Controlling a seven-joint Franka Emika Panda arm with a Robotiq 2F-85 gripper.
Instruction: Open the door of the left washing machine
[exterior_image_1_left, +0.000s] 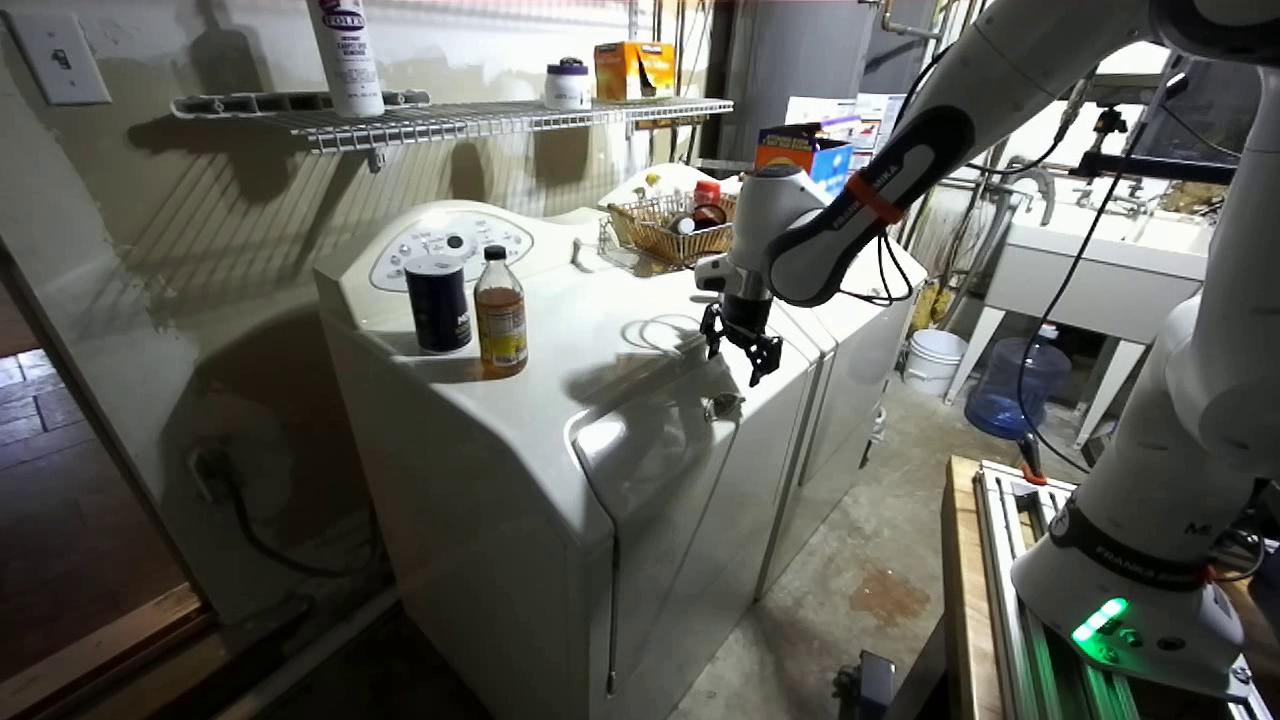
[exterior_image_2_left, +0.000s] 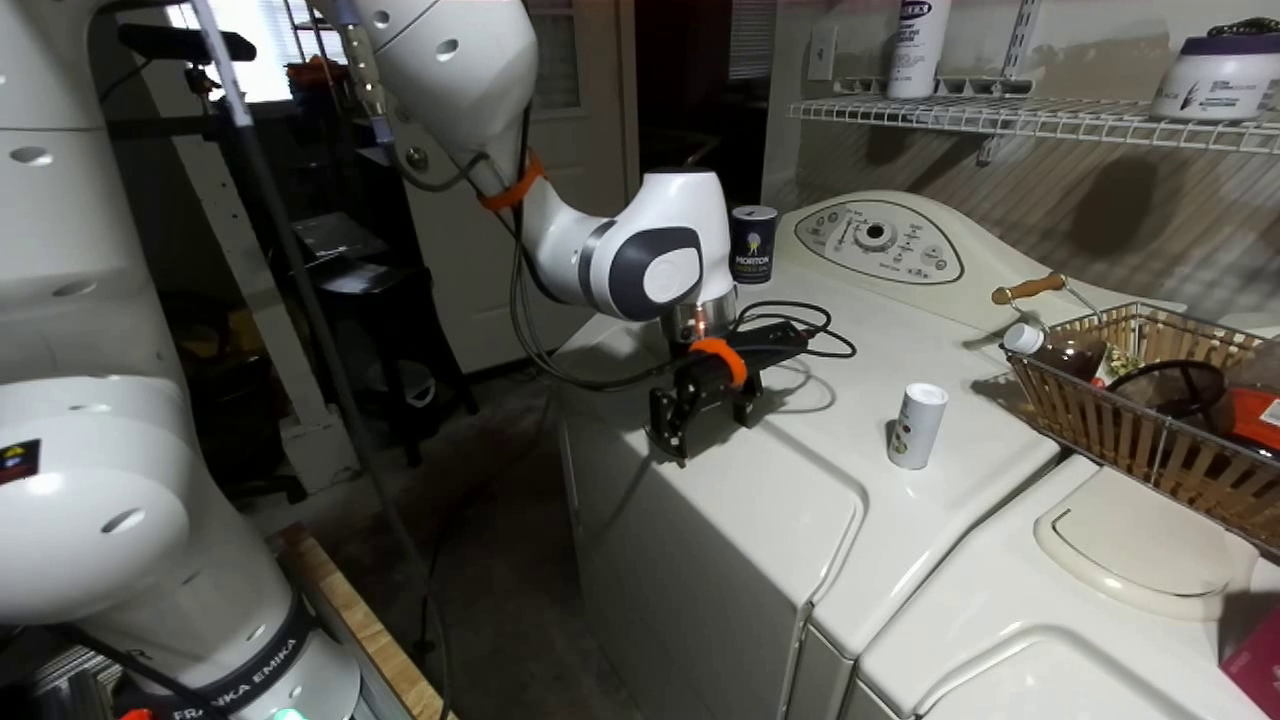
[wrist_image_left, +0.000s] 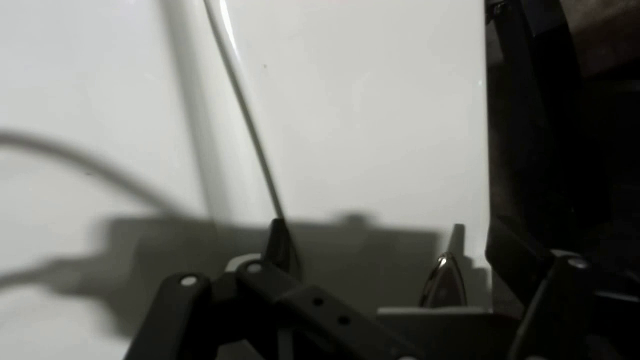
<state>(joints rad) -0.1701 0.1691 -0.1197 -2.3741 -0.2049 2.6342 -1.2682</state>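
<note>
In the wrist view we see the top of the washing machine (wrist_image_left: 95, 85) left of our gripper (wrist_image_left: 391, 242); then the seam (wrist_image_left: 252, 125), crosswise to our jaws near one fingertip (wrist_image_left: 278, 240), probably our way in; the door (wrist_image_left: 380, 125) spreads beneath the jaws, which stand apart.

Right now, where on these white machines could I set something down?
The left washing machine looks bare between the amber bottle and the white shaker. It's crowded by the dark canister, around the basket, and over the door, where the gripper hangs.
</note>
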